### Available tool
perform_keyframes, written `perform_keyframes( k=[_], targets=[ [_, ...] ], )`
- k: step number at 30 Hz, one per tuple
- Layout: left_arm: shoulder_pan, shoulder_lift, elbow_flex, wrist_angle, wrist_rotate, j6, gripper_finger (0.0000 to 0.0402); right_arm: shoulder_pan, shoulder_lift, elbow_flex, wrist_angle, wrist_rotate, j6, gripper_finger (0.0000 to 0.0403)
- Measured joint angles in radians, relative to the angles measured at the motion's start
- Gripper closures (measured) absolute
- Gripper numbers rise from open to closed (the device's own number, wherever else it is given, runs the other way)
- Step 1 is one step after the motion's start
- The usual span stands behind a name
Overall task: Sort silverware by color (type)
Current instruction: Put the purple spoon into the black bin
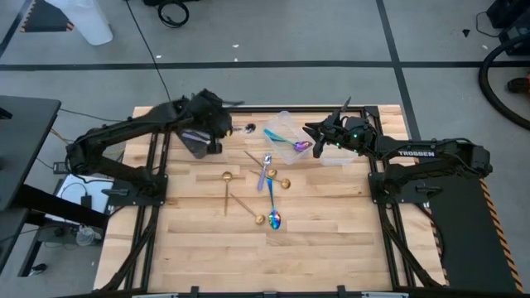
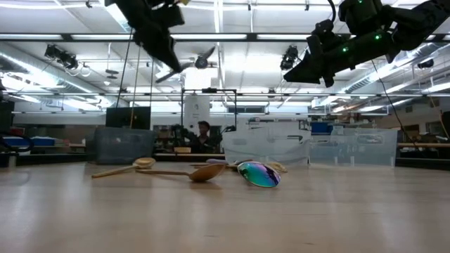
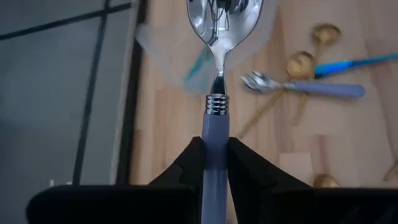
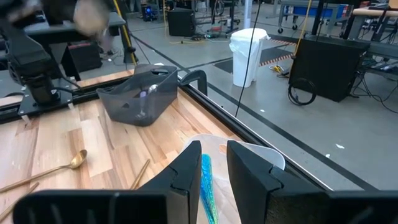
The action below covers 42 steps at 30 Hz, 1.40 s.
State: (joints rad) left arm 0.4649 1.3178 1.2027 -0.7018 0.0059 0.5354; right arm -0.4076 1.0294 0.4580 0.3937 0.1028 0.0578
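2 gold spoons [image 2: 169, 171] lie beside an iridescent spoon [image 2: 259, 174] — bowls nearly touching.

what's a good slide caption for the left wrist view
Left hand gripping a lavender-handled silver spoon above the wooden table scattered with gold spoons.

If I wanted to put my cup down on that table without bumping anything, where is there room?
The near half of the wooden table is bare boards below the lowest spoons, the iridescent spoon and gold spoon. The middle is crowded with scattered spoons, and the far edge holds the dark tub, the clear tub and both arms.
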Motion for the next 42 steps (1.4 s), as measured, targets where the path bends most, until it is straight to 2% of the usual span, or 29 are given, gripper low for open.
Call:
perform_keyframes(
  k=[13,19,26,31,37,42],
  targets=[
    [0.121,0.000,0.291,-0.193,-0.002,0.021,0.0347,0.000,0.000,0.000,0.000,0.000,0.000,0.0315],
    [0.175,-0.001,0.383,-0.262,-0.001,0.021,0.0346,0.000,0.000,0.000,0.000,0.000,0.000,0.0315],
    [0.248,0.000,0.389,-0.421,-0.001,0.031,0.0346,0.000,0.000,0.000,0.000,0.000,-0.001,0.0315],
    [0.282,0.000,0.388,-0.534,-0.003,0.109,0.0346,0.000,0.000,0.000,0.000,0.000,-0.001,0.0315],
    [0.303,0.004,0.388,-0.571,-0.005,0.156,0.0345,0.000,0.000,0.000,0.000,0.000,-0.001,0.0315],
    [0.301,0.004,0.317,-0.573,-0.013,0.189,0.0345,0.000,0.000,0.000,0.000,0.000,-0.001,0.0315]
  ],
)
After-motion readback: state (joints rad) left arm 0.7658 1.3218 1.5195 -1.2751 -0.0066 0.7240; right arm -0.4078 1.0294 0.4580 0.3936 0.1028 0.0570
